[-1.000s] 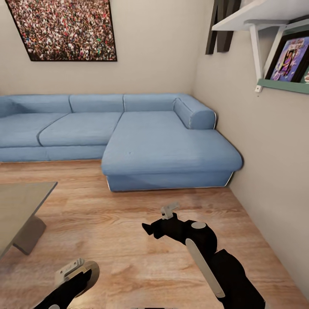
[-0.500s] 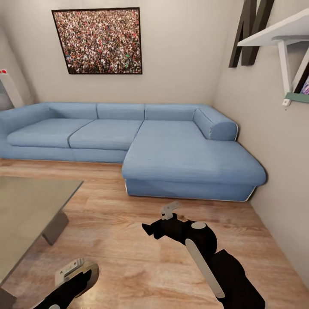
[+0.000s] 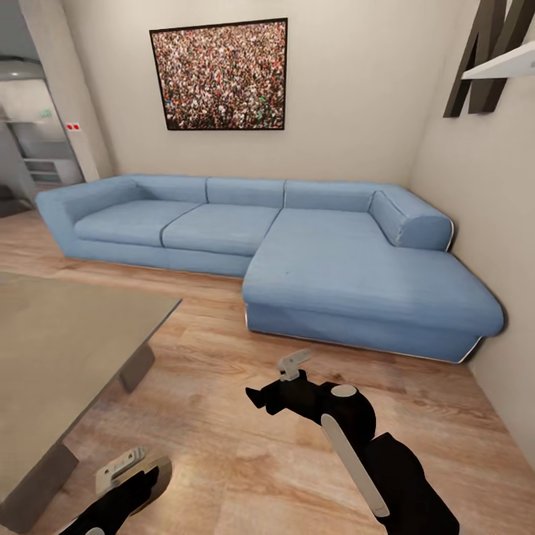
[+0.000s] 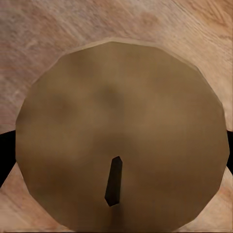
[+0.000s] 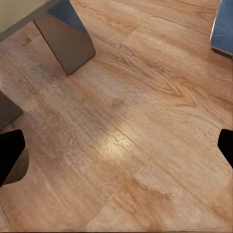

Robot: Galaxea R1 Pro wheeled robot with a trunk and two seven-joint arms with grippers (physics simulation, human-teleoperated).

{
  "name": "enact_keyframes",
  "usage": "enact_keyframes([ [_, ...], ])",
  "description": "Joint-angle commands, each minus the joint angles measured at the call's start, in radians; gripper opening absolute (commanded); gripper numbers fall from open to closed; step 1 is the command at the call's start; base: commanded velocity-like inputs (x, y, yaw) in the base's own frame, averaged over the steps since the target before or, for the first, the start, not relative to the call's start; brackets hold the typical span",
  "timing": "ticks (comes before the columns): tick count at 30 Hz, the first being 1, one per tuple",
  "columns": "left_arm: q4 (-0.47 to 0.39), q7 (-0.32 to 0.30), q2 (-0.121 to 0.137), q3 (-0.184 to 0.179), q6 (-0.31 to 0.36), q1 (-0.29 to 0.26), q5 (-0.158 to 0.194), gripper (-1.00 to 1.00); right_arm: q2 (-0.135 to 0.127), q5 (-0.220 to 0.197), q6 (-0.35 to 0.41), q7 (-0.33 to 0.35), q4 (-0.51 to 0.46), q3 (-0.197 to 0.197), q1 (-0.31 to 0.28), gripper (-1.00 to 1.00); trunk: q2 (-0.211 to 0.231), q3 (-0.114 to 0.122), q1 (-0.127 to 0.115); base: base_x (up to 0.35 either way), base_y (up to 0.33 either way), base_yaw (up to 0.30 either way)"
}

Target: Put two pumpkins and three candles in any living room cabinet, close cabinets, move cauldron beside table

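A beige-cream candle (image 4: 121, 131) with a dark wick sits between the fingers (image 4: 5, 155) of my left gripper, seen end-on in the left wrist view. In the head view that left gripper (image 3: 126, 475) hangs low at the near left over the wood floor, with the candle's rim (image 3: 163, 474) just showing. My right gripper (image 3: 291, 365) is held out over the floor in front of me; in the right wrist view its fingertips (image 5: 9, 155) stand wide apart with only floor between them. No pumpkins, cabinet or cauldron are in view.
A blue L-shaped sofa (image 3: 319, 260) runs along the far wall and into the right corner. A low grey-topped table (image 3: 59, 357) stands at my left, its leg (image 5: 68, 43) near the right gripper. A doorway (image 3: 30, 148) opens at the far left. Wood floor lies between.
The whole view has swung to the left: the sofa has slid right, the table fills more of the left, and a doorway has come in. Both arms hold their pose.
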Motion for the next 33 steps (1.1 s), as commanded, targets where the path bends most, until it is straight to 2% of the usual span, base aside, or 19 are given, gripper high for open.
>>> enact_keyframes([
  [1, -0.002, 0.007, -0.001, 0.001, 0.003, 0.0, 0.01, -1.0, 0.0, 0.004, 0.004, 0.004, -0.001, 0.0, -0.001, 1.0, 0.0, -0.001, -0.001, -0.315, -0.118, 0.289],
  [20, -0.002, 0.001, 0.002, 0.007, 0.002, 0.003, 0.013, -1.0, 0.002, 0.003, 0.006, 0.004, -0.001, 0.001, 0.0, 1.0, 0.0, -0.001, -0.001, -0.334, -0.05, 0.289],
  [29, -0.002, 0.001, 0.006, 0.012, 0.002, 0.003, 0.016, -1.0, 0.002, 0.003, 0.006, 0.004, -0.001, 0.001, 0.001, 1.0, 0.0, -0.001, -0.001, -0.313, 0.107, 0.289],
  [33, -0.002, 0.003, 0.006, 0.012, -0.002, 0.003, 0.017, -1.0, 0.002, 0.003, 0.006, 0.004, -0.001, 0.001, 0.001, 1.0, 0.0, -0.001, -0.001, -0.083, 0.054, 0.289],
])
